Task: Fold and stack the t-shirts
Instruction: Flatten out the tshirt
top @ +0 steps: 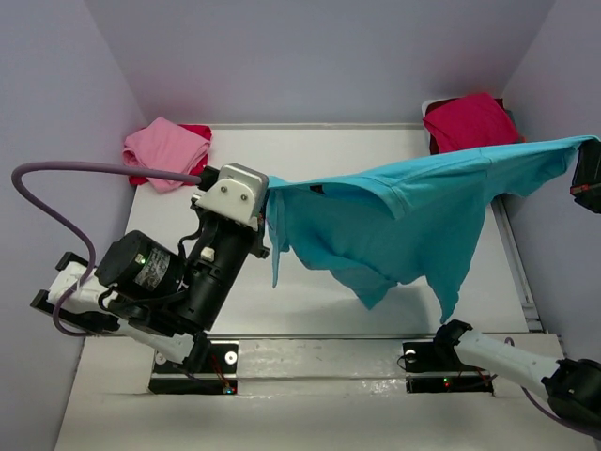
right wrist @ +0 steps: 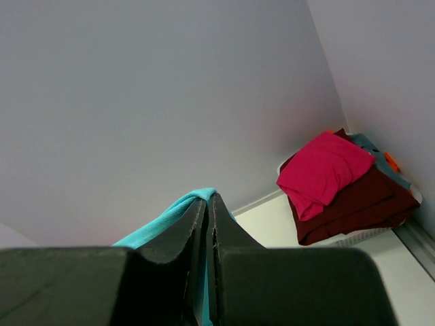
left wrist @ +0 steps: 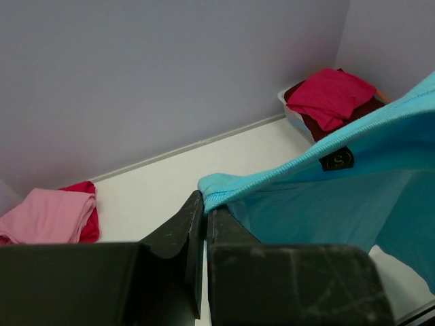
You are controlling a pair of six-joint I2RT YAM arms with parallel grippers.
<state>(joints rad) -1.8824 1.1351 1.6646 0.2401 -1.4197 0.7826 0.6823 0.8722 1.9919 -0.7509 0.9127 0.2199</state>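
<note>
The left gripper point(top: 264, 201) at centre-left and the right gripper point(top: 586, 175) at the right edge each pinch the turquoise t-shirt point(top: 404, 216), which hangs stretched mid-frame. I'd hold its top edge taut and level and lower it flat onto the table point(top: 282, 155), short of the pink t-shirt point(top: 164, 148) upper left and the crimson t-shirt point(top: 470, 120) upper right.

White table point(top: 329, 150), pale walls point(top: 310, 56), one basket point(right wrist: 367, 236) tucked into the far right corner.
The table is seen closed in on the left, far and right sides by plain lilac-grey walls; the white mesh basket is set against the far wall, something small and orange point(right wrist: 390, 161) is glimpsed at its right edge, and a pale rail point(top: 515, 263) is laid along the table's right side.
</note>
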